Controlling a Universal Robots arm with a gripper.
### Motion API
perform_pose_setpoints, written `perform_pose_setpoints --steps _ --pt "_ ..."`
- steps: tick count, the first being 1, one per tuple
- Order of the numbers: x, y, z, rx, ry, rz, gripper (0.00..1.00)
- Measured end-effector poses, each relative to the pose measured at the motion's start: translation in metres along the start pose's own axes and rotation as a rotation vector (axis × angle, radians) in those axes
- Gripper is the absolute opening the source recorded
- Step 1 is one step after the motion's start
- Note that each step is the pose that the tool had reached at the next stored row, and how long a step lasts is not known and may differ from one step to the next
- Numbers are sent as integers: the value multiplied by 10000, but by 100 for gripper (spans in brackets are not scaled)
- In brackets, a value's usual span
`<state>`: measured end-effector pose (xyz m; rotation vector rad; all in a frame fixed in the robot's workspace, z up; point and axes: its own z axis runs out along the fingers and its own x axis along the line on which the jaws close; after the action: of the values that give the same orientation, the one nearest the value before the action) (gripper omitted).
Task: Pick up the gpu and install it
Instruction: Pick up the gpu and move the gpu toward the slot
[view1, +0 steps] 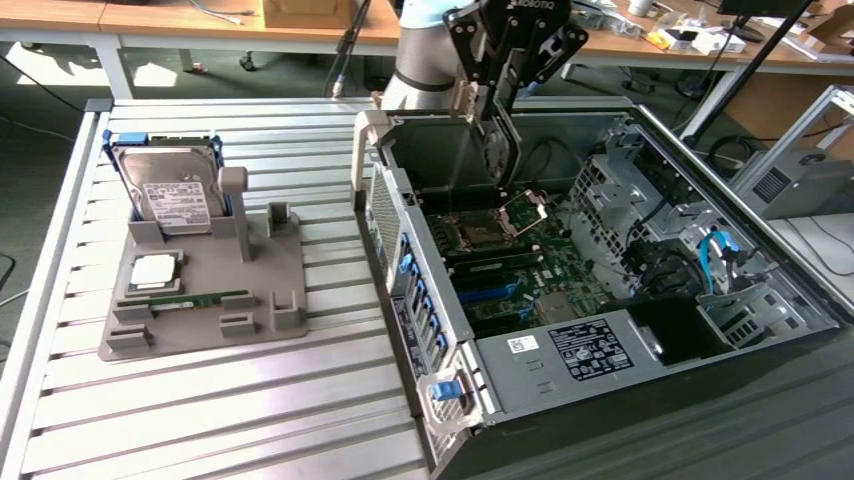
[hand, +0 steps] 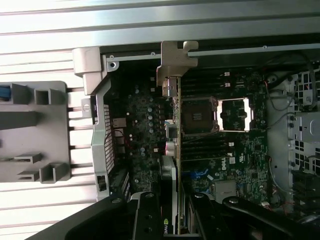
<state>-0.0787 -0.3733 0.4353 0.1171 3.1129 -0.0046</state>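
Note:
My gripper (view1: 497, 95) hangs over the open computer case (view1: 747, 330), shut on the gpu (view1: 499, 150), a thin card held on edge and pointing down toward the motherboard (view1: 514, 270). The card's lower end is a little above the open CPU socket (view1: 481, 232). In the wrist view the gpu (hand: 171, 140) runs edge-on from between my black fingers (hand: 147, 215) out to its silver end bracket (hand: 175, 55), which sits near the case's rear wall. The gripper (hand: 173, 220) grips the card's near end. I cannot tell whether the card touches a slot.
A grey parts holder (view1: 200, 320) stands on the slatted metal table (view1: 200, 420) at the exterior view's left, carrying a hard drive (view1: 167, 190), a CPU chip (view1: 154, 270) and a green RAM stick (view1: 187, 298). Drive cages and cables (view1: 667, 240) crowd the case's right side.

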Motion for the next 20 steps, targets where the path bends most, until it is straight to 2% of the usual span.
perform_pose_setpoints --steps 20 --pt "-107 8 6 10 -1 0 27"
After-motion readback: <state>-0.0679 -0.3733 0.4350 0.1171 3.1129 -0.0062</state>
